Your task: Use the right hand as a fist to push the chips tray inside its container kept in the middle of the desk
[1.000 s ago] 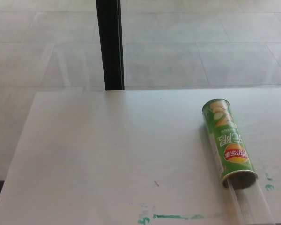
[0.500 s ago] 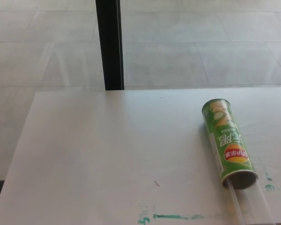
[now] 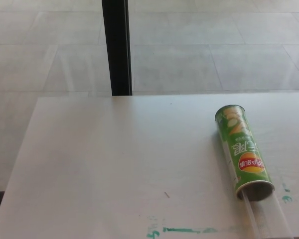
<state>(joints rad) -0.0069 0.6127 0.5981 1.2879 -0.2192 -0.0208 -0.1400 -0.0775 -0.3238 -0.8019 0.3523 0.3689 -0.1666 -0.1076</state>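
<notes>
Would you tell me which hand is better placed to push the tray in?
Probably the right: the green can lies on the desk's right side, its clear tray sticking out toward the robot. Neither hand shows.

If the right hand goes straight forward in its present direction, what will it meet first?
The right hand is not in view, so its direction cannot be told. The clear tray sticks out of the green can at the near end.

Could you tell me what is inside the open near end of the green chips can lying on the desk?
A clear plastic tray sticks out of the green cardboard chips can toward the desk's near edge. How far it reaches inside is hidden by the can's wall.
</notes>
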